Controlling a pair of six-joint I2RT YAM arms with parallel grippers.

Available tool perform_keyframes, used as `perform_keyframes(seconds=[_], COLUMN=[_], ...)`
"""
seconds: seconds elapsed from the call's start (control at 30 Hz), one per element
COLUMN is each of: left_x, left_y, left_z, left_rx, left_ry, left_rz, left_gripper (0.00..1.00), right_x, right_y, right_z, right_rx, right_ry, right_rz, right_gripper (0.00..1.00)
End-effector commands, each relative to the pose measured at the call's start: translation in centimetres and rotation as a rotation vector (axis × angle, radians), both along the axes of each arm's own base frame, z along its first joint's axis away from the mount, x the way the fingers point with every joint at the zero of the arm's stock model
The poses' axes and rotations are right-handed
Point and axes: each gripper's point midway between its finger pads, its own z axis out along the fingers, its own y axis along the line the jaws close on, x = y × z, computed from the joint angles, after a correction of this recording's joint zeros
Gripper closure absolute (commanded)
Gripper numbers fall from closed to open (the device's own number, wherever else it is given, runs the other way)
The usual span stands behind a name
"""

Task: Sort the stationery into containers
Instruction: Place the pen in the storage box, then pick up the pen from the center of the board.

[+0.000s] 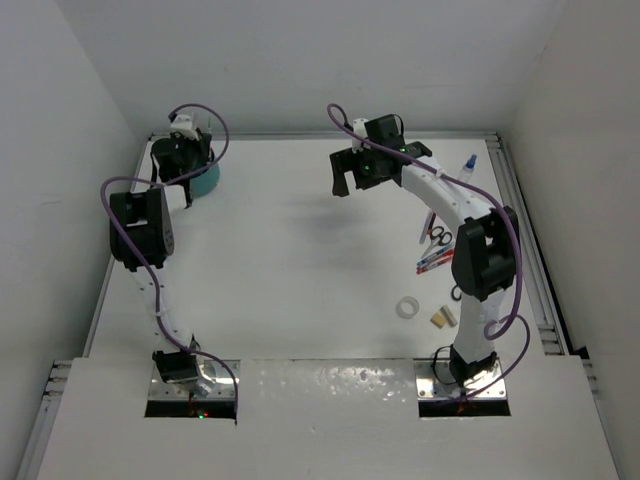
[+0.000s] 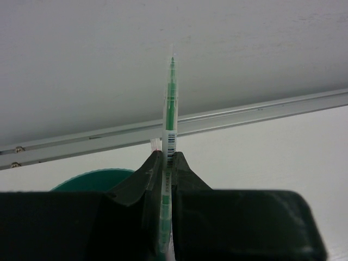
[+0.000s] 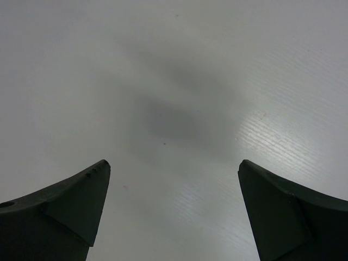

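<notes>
The flat white table (image 1: 300, 270) fills the top view, walled in white, with an aluminium rail (image 2: 244, 114) along its far edge. On it stand two white-and-black jointed arms. The left arm (image 1: 140, 235) reaches to 10 o'clock on the table, and the right arm (image 1: 480, 250) bends from the 4 o'clock side up to about 1 o'clock.

The round teal plastic desk pot (image 1: 205, 183) sits at 10 o'clock, near the far left corner, partly hidden under the left wrist. Only a curved slice of its rim shows in the left wrist view.

The left gripper (image 2: 166, 157) is above the pot, its black jaws pressed together on a thin green pen with a clear barrel and a barcode label (image 2: 171, 109). The pen sticks out past the fingertips toward 12 o'clock in that view. The right gripper (image 3: 174, 168) hangs over bare table, its two black fingers spread wide with nothing between them.

The remaining stationery lies on the table between 3 and 4 o'clock, beside the right arm:
- Black-handled scissors (image 1: 438, 237).
- Thin red and blue pens (image 1: 433, 263), just below the scissors.
- A small clear bottle with a blue cap (image 1: 467, 165), farther away at 2 o'clock.
- A white tape ring (image 1: 406, 307), at 4 o'clock.
- Small tan eraser-like blocks (image 1: 444, 318), just to the right of the ring.
</notes>
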Motion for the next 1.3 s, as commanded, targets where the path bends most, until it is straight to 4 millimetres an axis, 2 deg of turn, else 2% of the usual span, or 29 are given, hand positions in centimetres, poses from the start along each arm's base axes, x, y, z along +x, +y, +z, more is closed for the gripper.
perform_keyframes(seconds=[0.0, 0.4, 0.5, 0.73, 0.77, 1.1, 1.17, 1.27], left_x=[-0.1, -0.5, -0.5, -0.7, -0.7, -1.0, -1.2, -1.6], left_y=[1.2, 1.3, 1.2, 1.6, 1.6, 1.4, 1.1, 0.0], left_z=[1.1, 0.0, 0.1, 0.4, 0.4, 3.2, 3.9, 5.3], left_rx=[0.013, 0.015, 0.015, 0.017, 0.017, 0.021, 0.032, 0.061], left_ry=[-0.045, -0.016, -0.015, -0.017, -0.015, -0.058, -0.065, -0.076], left_rz=[0.021, 0.025, 0.024, 0.036, 0.036, 0.016, 0.011, -0.007], left_gripper=[1.0, 0.93, 0.88, 0.65, 0.64, 0.61, 0.58, 0.57], right_x=[0.4, 0.1, 0.0, -0.3, -0.3, -1.5, -2.0, -3.0], right_y=[0.1, -0.1, -0.2, -0.2, -0.1, -0.3, -0.6, -1.5], right_z=[2.1, 2.3, 2.3, 2.4, 2.3, 2.6, 2.3, 3.0], right_rx=[0.016, 0.008, 0.006, 0.005, 0.004, 0.002, 0.008, 0.002], right_ry=[-0.048, -0.047, -0.047, -0.047, -0.048, -0.05, -0.036, -0.033], right_rz=[-0.01, -0.012, -0.012, -0.013, -0.01, -0.016, -0.036, -0.086], right_gripper=[0.01, 0.01, 0.01, 0.01, 0.01, 0.01, 0.01, 0.01])
